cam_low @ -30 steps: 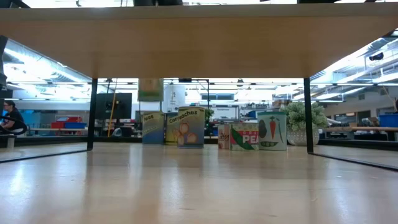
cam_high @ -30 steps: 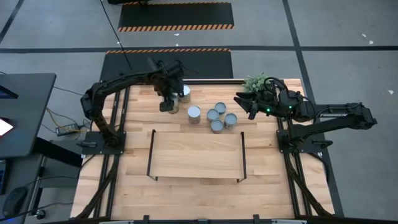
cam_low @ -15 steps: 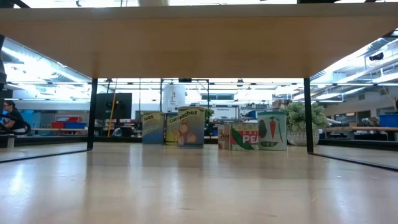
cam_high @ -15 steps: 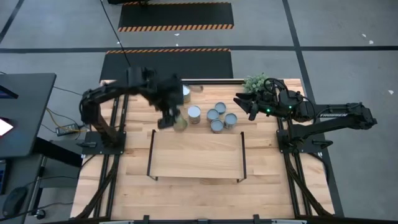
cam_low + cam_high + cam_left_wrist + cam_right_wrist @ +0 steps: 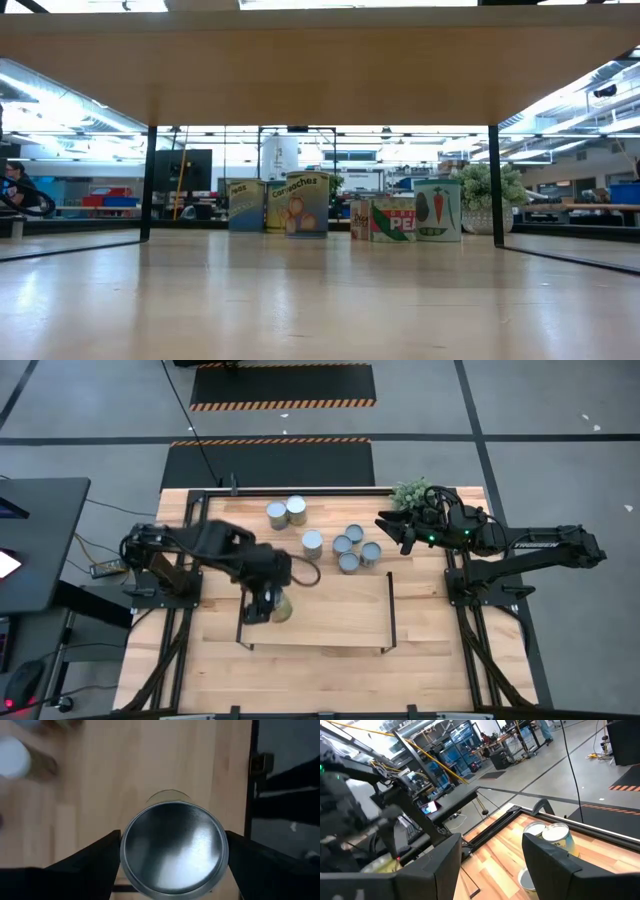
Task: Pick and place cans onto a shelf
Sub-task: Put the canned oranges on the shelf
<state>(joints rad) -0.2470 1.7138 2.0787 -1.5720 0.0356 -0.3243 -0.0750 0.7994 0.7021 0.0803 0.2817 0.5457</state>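
Observation:
My left gripper (image 5: 274,604) hangs over the left end of the shelf (image 5: 330,615), shut on a silvery can (image 5: 284,607); the left wrist view shows that can's round top (image 5: 174,851) between both dark fingers. Two cans (image 5: 287,512) stand at the table's far side. Several more cans (image 5: 348,548) stand in a cluster on the tabletop just beyond the shelf, and their labelled sides (image 5: 305,203) show in the low view. My right gripper (image 5: 393,526) holds level beside the cluster, open and with nothing in it (image 5: 492,870). My left gripper pinches the can between its two fingers (image 5: 95,862), one on each opposite side of the wall just under the top rim (image 5: 123,857). The fingers come from above, pointing steeply down. The can stays upright, top up, clear of the shelf board.
A small green plant (image 5: 408,493) stands at the far right of the table, close to my right gripper. The shelf's thin black rails (image 5: 243,608) rise at its two short ends; the left one is right beside the held can. The board's middle and right lie bare.
My left gripper has swung from the two far cans toward the table's near edge and a little up, carrying the can upright. It now hangs over the shelf's left end. Its fingers stay shut on the can.

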